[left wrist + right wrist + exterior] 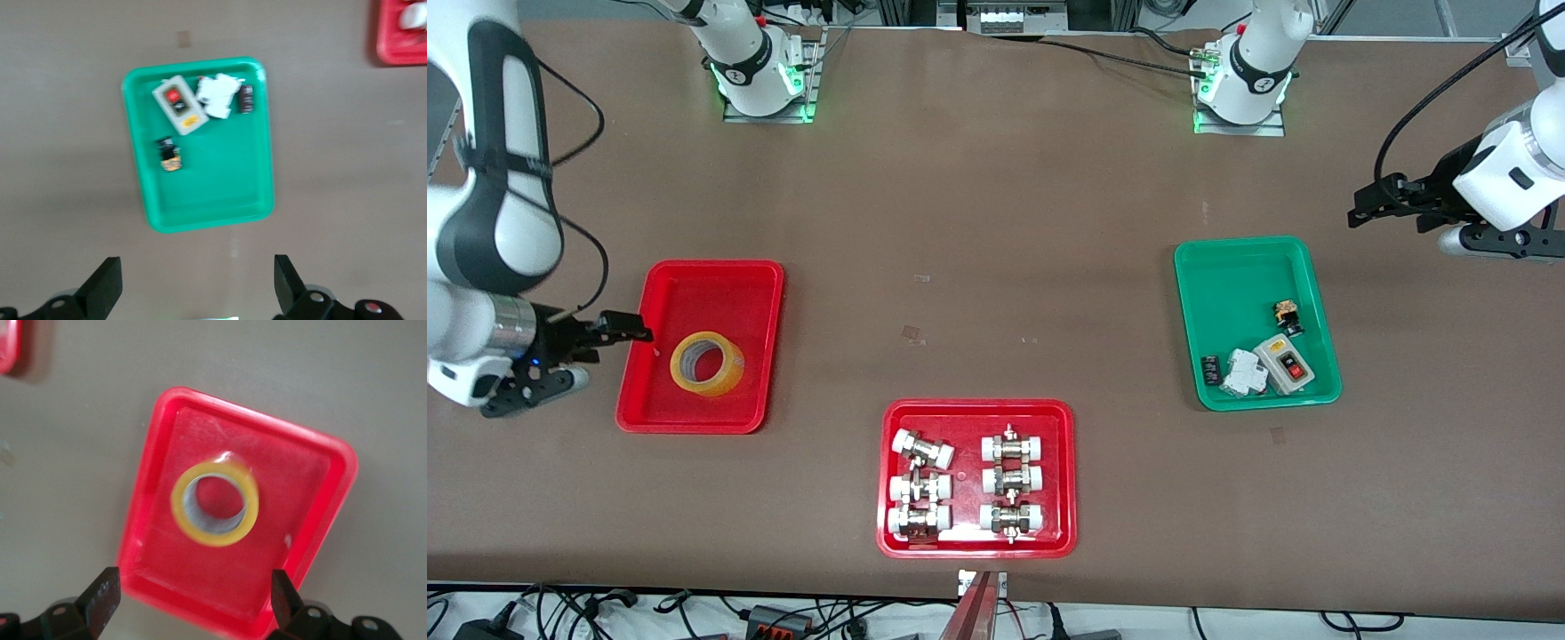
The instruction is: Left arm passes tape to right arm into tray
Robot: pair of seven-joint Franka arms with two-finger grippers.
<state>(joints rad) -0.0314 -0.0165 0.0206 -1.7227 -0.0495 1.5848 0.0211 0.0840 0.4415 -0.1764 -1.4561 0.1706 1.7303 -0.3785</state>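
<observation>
The tape (708, 363) lies delivered in the tray (660, 416), so the right gripper (633, 327) and left gripper (1360, 213) hang with fingers released, empty.

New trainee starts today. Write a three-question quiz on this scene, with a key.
1. True or false: the tape lies in the red tray.
2. What stands beside the green tray? A) left gripper B) right gripper
3. Fill in: both grippers' jaws are ____.

Key: 1 true. 2 A; the right gripper sits at the red tray's rim. 3 open, holding nothing.
</observation>
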